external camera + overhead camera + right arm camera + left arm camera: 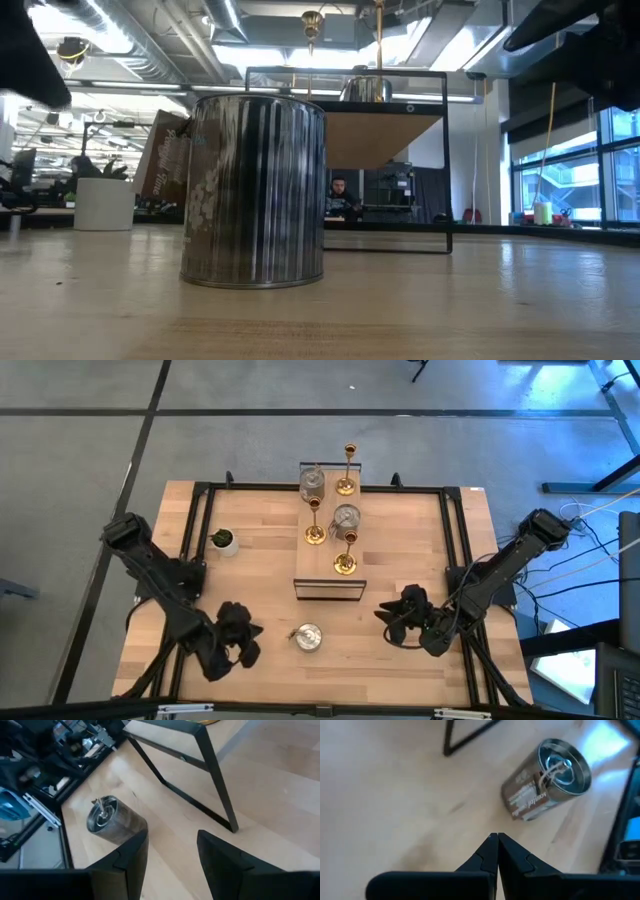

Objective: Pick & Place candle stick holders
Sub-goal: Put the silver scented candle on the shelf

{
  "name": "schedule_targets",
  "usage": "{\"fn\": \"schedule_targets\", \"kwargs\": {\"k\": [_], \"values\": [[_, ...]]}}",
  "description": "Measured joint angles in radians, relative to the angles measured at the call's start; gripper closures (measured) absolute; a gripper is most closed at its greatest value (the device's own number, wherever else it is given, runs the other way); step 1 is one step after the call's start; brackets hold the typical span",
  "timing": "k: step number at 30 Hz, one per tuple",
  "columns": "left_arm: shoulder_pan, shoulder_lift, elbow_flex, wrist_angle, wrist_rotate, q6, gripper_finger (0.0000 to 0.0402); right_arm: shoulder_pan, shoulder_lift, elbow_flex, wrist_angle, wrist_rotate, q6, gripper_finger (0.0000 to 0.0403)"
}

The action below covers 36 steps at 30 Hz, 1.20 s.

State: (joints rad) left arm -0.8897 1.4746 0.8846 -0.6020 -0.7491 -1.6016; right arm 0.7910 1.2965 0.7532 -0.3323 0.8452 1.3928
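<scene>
silver holder (307,637) alone on table, near shelf (329,589). right gripper (392,622) half open, empty; left gripper (246,637) shut, empty. off-centre approach risks toppling or rolling it.

The tabletop (400,550) is pale wood planking edged by a black metal frame (196,520), standing on a grey concrete floor (90,450) crossed by dark seams. Far across the room, bright ceiling light strips (95,35) run beside exposed ducts. Tall windows (560,180) on the right show daylight and a building outside. A person (340,190) sits at a distant desk, and more workstations (40,180) crowd the far left.
</scene>
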Motion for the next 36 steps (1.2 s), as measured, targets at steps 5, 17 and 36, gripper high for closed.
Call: {"fn": "schedule_targets", "kwargs": {"k": [5,17,36], "values": [[0.040,0.001,-0.133,0.377,0.009,0.110,0.0400,-0.006,0.021,0.000,0.002,-0.003,0.007,0.0229],[0.260,0.028,-0.167,0.661,0.261,0.449,0.0400,-0.005,0.112,0.000,0.065,-0.037,0.062,0.0228],[0.396,0.173,-0.114,0.921,0.467,0.631,0.0400,-0.003,0.133,0.000,0.134,-0.037,0.058,0.0228]]}}
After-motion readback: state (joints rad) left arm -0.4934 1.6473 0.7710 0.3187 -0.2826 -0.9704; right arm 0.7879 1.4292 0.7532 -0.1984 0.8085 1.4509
